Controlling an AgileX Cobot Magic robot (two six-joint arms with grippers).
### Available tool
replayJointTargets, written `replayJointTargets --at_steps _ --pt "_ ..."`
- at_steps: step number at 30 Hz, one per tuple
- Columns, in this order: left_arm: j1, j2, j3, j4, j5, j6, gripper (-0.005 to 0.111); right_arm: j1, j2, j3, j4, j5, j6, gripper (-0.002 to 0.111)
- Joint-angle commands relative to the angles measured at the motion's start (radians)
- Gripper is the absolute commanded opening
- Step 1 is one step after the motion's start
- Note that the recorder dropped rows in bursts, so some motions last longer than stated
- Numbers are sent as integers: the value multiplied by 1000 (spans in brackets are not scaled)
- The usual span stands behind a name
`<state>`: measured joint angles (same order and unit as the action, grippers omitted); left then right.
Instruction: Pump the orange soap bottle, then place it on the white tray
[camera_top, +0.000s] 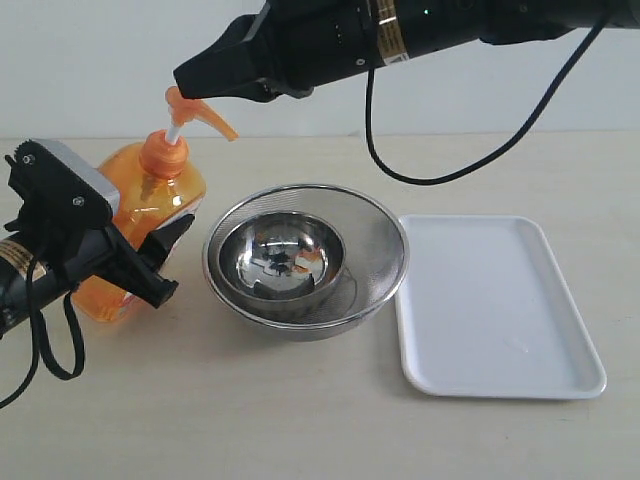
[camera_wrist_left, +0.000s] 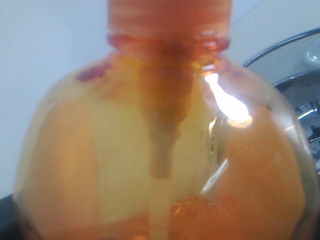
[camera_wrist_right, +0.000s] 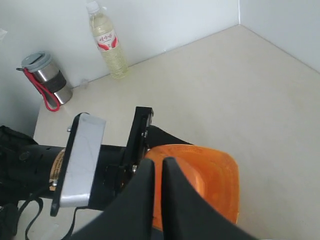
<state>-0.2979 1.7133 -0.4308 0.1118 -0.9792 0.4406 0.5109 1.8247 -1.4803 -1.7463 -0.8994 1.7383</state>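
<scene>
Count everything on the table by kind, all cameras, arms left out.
Soap bottle: 1
Drink bottle: 1
Steel bowls, outer and inner: 2
Tray: 1
Steel tumbler: 1
Total: 6

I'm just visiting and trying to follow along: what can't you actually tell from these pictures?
- Exterior view: the left pincer covers the bottle's lower front and any label.
- Left wrist view: the bottle fills the blurred picture; that pincer's fingers barely show in the bottom corners.
- Right wrist view: the shut right pincer hides the pump head, so contact is unclear.
- Tray: outside both wrist views.
</scene>
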Motion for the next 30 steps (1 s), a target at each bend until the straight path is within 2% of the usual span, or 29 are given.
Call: replayJointTargets --at_steps 1,30 --pt "-6 -7 -12 8 -59 -7 5 -3 3 3 2 32 -11 1" --pt "-6 -7 -12 36 -59 -7 5 8 84 3 2 -6 -9 1"
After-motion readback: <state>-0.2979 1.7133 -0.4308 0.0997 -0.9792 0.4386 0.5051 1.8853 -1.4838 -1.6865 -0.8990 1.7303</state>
